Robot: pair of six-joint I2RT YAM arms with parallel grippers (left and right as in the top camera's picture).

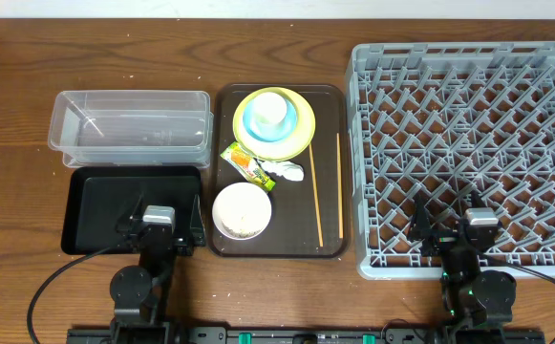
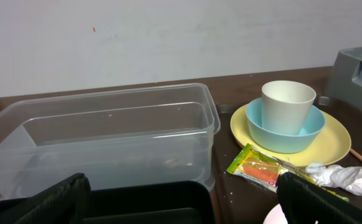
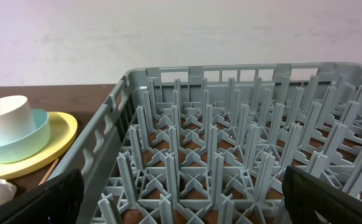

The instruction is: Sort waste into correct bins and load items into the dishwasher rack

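Far left: clear tub [image 1: 134,134] at the back and black tray [image 1: 96,205] just in front of it. Both bins look bare, no waste in either.

Left gripper [image 1: 160,224] hangs over the near right corner of the black tray. Jaws are spread wide with nothing between them. The wrist view shows the tub, tray edge, snack wrapper and stacked dishes beyond the fingers.

Centre: brown serving tray [image 1: 330,239] carries everything.
- At its back, yellow plate [image 1: 301,134] with light blue bowl [image 1: 251,122] on it and white cup [image 1: 270,108] standing upright in the bowl.
- In front of the plate, snack wrapper [image 1: 243,164] lies flat, with crumpled tissue [image 1: 285,172] touching its right end.
- Near left corner: white bowl [image 1: 242,210]. Its contents look like rice, but they are too fine for me to be sure.
- Along the right side, two chopsticks [image 1: 315,196] lie lengthwise, apart from one another.

Right: dishwasher rack [image 1: 353,143] has every peg row bare, with no dishes loaded.

Right gripper [image 1: 475,234] sits over the rack's near edge, fingers fully parted and holding nothing.

My reading is that the task is at its very start. All three pieces of waste are unsorted, and all five items are on the serving tray. The stacked cup, bowl and plate will need taking apart one at a time. The rice bowl likely wants emptying before it goes to the rack.
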